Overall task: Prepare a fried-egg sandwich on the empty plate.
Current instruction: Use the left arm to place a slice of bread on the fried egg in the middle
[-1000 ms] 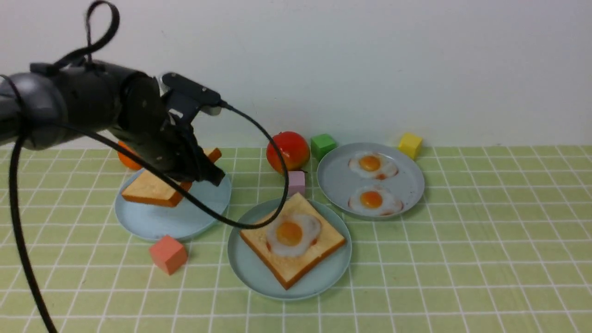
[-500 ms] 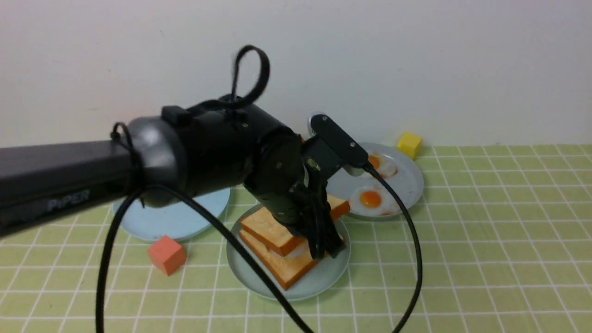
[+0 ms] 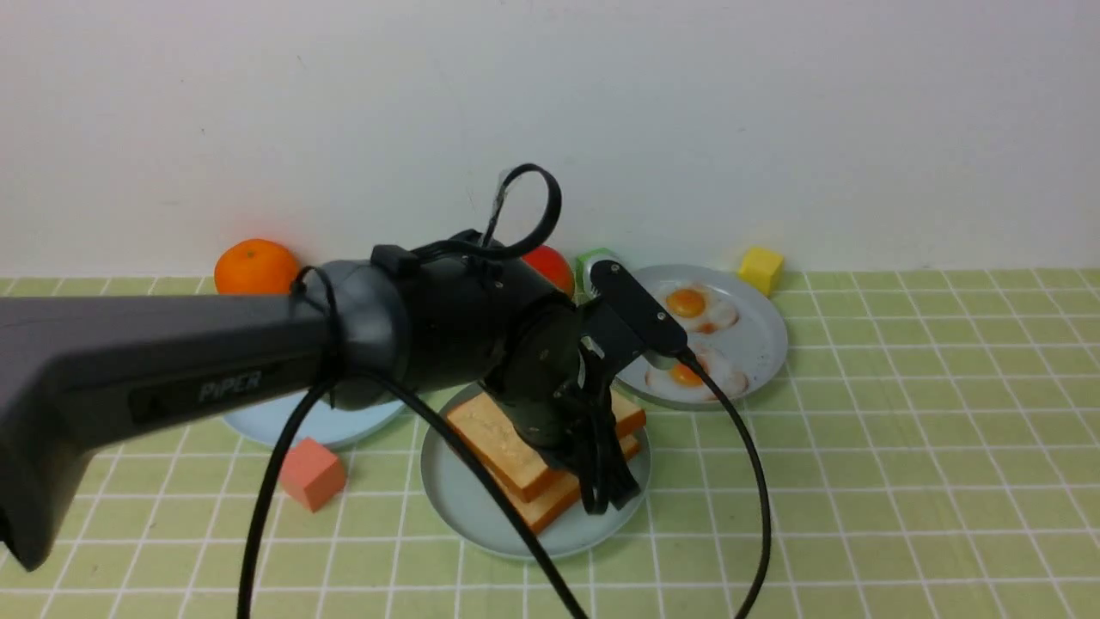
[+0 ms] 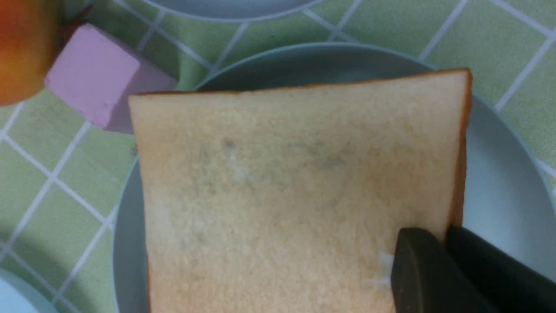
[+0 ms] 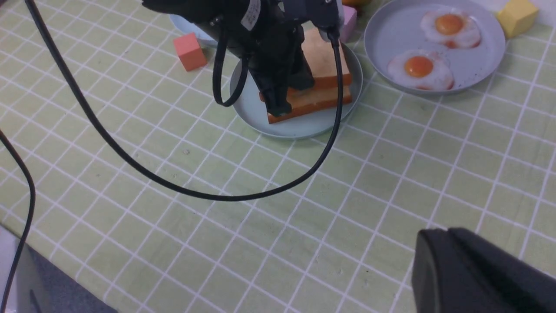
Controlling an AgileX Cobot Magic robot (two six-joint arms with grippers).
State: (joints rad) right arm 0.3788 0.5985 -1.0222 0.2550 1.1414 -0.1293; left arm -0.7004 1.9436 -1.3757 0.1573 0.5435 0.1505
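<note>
The pale grey-teal plate (image 3: 481, 533) sits at the centre front. Two golden toast slices are stacked on it: the bottom slice (image 3: 559, 509) and the top slice (image 3: 483, 427). The fried egg between them is hidden. My left gripper (image 3: 606, 492) is shut on the top slice's edge near its middle. The left wrist view shows the slice (image 4: 295, 187) square over the plate (image 4: 499, 182), with the gripper (image 4: 438, 243) pinching its rim. I cannot tell whether the slice rests fully. My right gripper (image 5: 434, 243) is shut and empty above the cloth, out of the front view.
A grey-lavender plate (image 3: 765, 344) with two fried eggs stands behind right. An empty sky-blue plate (image 3: 284, 423) lies left. Around are a coral cube (image 3: 311, 474), an orange (image 3: 253, 266), a tomato (image 3: 550, 265), green (image 3: 593, 258) and yellow (image 3: 761, 269) cubes, and a pink cube (image 4: 95, 91).
My left arm carried the toast slice from the sky-blue plate rightwards over the egg-topped slice. It then lowered it, so the egg is now covered.
</note>
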